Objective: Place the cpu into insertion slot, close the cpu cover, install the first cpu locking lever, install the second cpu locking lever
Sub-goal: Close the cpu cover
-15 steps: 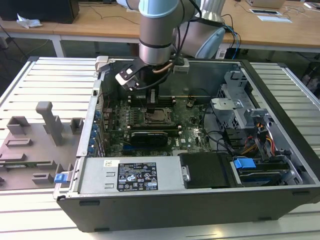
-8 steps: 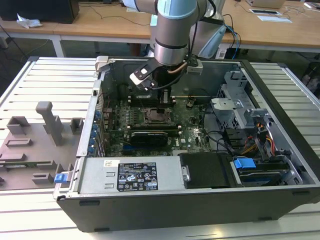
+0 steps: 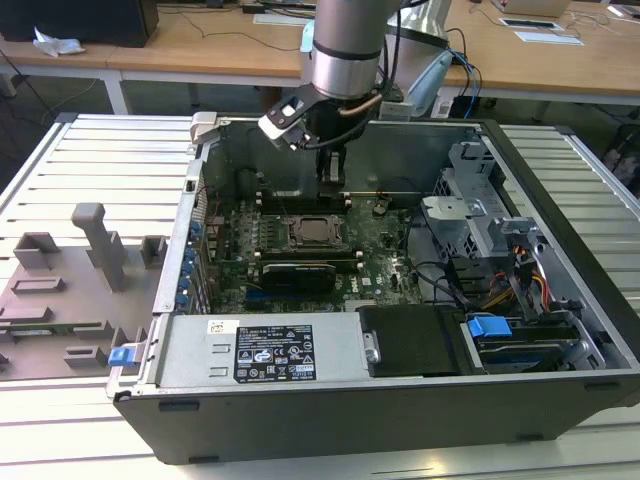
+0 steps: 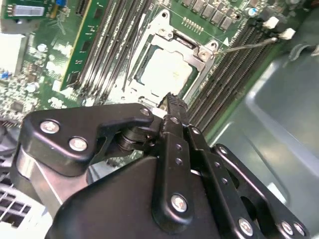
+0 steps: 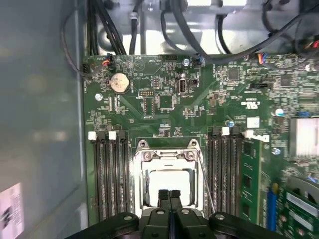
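Bright, even room light. The cpu (image 5: 169,180) top glares washed-out white in both wrist views, and the computer case (image 3: 400,150) interior lies in soft shadow.

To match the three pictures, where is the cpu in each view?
Exterior view: cpu mid-motherboard, just below the fingers.
Second wrist view: cpu just past the shut fingers.
First wrist view: cpu just past the fingers.
Shared landmark: black memory slots flanking it.

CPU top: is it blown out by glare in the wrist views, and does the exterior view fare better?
First wrist view: the cpu glares near white. Second wrist view: again washed out pale, under the same bright reflection. Exterior view: it reads dull grey, evenly lit, no glare.
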Robot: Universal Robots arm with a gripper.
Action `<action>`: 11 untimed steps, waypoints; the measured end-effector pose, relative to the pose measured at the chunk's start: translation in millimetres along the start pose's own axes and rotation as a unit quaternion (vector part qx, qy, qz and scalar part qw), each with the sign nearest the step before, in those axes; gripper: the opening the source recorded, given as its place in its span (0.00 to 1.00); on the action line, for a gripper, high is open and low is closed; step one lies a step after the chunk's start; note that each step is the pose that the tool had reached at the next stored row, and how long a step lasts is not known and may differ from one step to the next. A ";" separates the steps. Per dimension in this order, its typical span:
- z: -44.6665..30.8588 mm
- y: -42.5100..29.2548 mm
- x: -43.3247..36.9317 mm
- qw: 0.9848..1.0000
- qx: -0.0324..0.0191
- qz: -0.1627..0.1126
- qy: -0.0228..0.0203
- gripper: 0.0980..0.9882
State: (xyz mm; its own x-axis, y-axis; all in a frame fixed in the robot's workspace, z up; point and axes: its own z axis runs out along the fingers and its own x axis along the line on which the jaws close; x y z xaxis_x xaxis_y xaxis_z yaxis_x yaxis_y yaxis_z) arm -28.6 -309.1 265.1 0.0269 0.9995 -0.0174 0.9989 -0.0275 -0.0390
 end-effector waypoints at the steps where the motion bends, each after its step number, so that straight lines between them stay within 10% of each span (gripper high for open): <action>1: -7.6 -0.3 -0.1 1.000 0.000 0.000 0.000 0.01; 11: -13.7 -0.5 -0.2 1.000 0.000 0.000 0.000 0.01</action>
State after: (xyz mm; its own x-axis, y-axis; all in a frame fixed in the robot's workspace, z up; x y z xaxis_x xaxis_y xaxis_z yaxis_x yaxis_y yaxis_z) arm -28.6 -309.1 278.8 0.0268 0.9995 -0.0174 0.9989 -0.0275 -0.0390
